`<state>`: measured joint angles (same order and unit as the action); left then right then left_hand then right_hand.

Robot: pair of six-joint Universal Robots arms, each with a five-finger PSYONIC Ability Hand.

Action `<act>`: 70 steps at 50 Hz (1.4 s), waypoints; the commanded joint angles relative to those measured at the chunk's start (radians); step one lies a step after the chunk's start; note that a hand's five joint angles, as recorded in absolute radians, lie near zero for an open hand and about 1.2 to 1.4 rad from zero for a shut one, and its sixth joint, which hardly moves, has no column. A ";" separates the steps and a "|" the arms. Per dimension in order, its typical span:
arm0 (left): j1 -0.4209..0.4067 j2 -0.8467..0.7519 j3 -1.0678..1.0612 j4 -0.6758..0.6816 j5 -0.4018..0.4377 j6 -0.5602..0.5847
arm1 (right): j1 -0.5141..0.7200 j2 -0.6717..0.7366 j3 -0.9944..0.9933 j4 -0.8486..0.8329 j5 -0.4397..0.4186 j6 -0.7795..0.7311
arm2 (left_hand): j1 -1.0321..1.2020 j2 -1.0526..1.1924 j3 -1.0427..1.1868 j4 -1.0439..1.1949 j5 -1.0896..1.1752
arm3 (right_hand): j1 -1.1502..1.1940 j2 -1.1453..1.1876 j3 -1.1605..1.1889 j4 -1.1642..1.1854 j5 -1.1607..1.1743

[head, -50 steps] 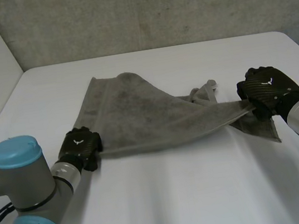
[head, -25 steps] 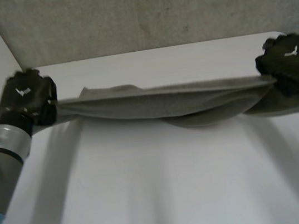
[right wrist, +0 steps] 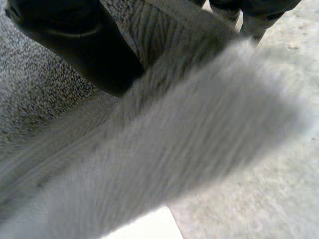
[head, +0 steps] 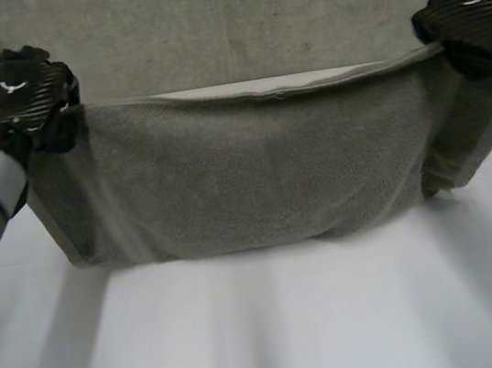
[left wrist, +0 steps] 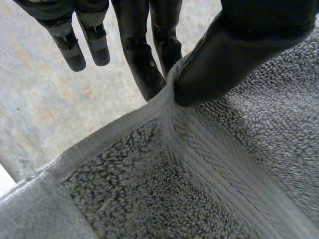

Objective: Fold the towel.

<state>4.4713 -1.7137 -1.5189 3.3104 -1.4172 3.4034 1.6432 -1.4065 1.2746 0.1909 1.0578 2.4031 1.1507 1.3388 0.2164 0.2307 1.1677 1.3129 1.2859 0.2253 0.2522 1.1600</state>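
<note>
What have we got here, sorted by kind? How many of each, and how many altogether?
Grey towel: 1
Black robot hands: 2, the left hand and the right hand, each pinching a top corner of the towel
White table: 1
Total: 4

The right hand [right wrist: 84, 45] pinched the grey towel [right wrist: 164, 149] at its banded edge, thumb on the near face and fingers [right wrist: 251, 20] behind the cloth. The towel hung slanting under the hand, with a white patch of desk [right wrist: 144, 226] and a grey mottled wall [right wrist: 279, 199] beyond it.
</note>
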 commanded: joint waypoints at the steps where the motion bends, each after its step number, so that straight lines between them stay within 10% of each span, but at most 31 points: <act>1: -0.006 -0.260 0.339 0.032 -0.016 -0.004 | 0.056 0.318 -0.447 -0.064 0.143 -0.025 | 0.246 0.057 -0.042 -0.056 0.054 | 0.083 0.110 -0.051 -0.078 0.062; 10: -0.024 -0.151 0.412 0.086 -0.006 -0.021 | 0.090 0.302 -0.610 -0.079 0.168 0.123 | 0.246 0.057 -0.042 -0.056 0.054 | 0.083 0.110 -0.051 -0.078 0.062; 38: 0.123 0.278 -0.430 0.071 0.184 -0.010 | -0.259 -0.264 0.535 -0.133 -0.310 0.041 | 0.246 0.057 -0.042 -0.056 0.054 | 0.083 0.110 -0.051 -0.078 0.062; 51: 0.171 0.353 -0.396 -0.055 0.314 -0.023 | -0.381 -0.329 0.491 -0.084 -0.453 0.016 | 0.246 0.057 -0.042 -0.056 0.054 | 0.083 0.110 -0.051 -0.078 0.062; 57: 0.154 0.144 -0.273 -0.052 0.299 -0.016 | -0.324 -0.180 0.446 -0.096 -0.430 0.010 | 0.246 0.057 -0.042 -0.056 0.054 | 0.083 0.110 -0.051 -0.078 0.062; 70: 0.091 -0.323 0.032 -0.066 0.223 -0.012 | -0.094 0.366 0.056 -0.030 -0.090 -0.102 | 0.246 0.057 -0.042 -0.056 0.054 | 0.083 0.110 -0.051 -0.078 0.062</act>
<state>4.5893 -1.8780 -1.6071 3.2504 -1.1365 3.3912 1.5171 -1.2304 1.4858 0.1100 0.8621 2.3653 1.1507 1.3427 0.2164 0.2307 1.1722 1.3130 1.2859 0.2253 0.2522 1.1656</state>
